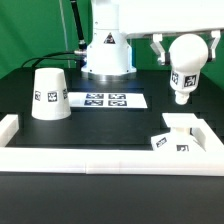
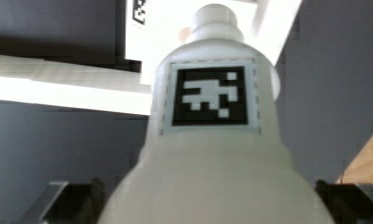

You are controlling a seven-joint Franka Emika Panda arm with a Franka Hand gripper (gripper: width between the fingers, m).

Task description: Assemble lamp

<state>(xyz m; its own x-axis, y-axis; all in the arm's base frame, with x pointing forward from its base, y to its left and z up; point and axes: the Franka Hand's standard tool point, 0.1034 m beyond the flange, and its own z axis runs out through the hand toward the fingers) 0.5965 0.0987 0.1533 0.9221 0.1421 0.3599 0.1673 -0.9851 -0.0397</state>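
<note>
My gripper (image 1: 186, 47) is shut on the white bulb (image 1: 185, 68) and holds it in the air at the exterior view's right, neck pointing down, above the square base (image 1: 176, 133). The base sits in the front right corner of the rails. The bulb does not touch it. In the wrist view the bulb (image 2: 209, 130) fills the frame with its square tag facing the camera, and dark fingers (image 2: 69, 200) press its wide end on both sides. The tapered shade (image 1: 49, 95) stands on its wide end at the exterior view's left.
The marker board (image 1: 107, 100) lies flat mid-table in front of the arm's white pedestal (image 1: 106, 55). White border rails (image 1: 100, 155) run along the front and both sides of the black table.
</note>
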